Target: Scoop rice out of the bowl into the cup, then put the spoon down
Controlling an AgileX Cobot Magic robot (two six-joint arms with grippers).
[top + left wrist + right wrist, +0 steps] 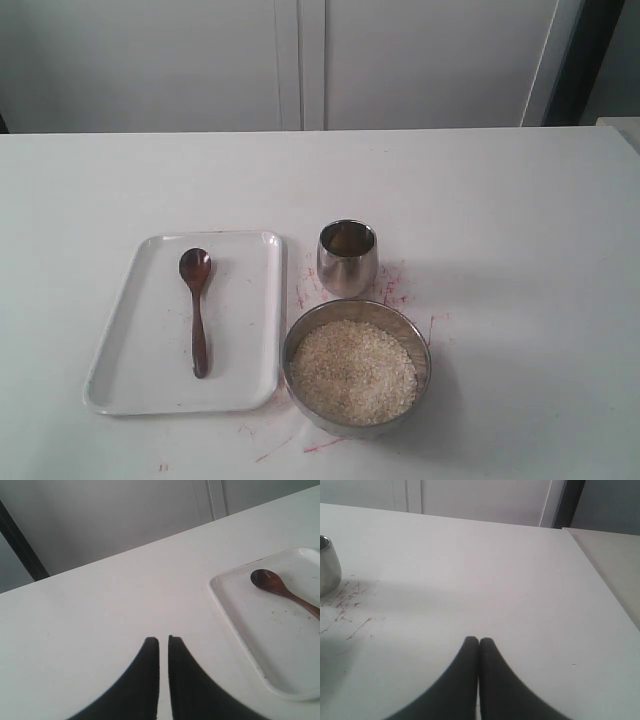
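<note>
The dark wooden spoon (196, 306) lies on a white tray (120, 375), its oval end toward the far side; the left wrist view also catches the spoon (280, 589) on the tray (240, 630). A wide steel bowl (420, 345) full of off-white rice (352, 371) sits to the tray's right. Just behind the bowl stands the small steel cup (347, 258), whose edge shows as the cup (327, 565) in the right wrist view. My left gripper (163, 639) hovers over bare table, jaws nearly together, holding nothing. My right gripper (479, 640) is shut and empty. Neither gripper appears in the exterior view.
Red scribble marks (395, 285) stain the white table around the cup and bowl. The table's right edge (600, 575) runs past my right gripper. White cabinet doors (300, 60) stand behind the table.
</note>
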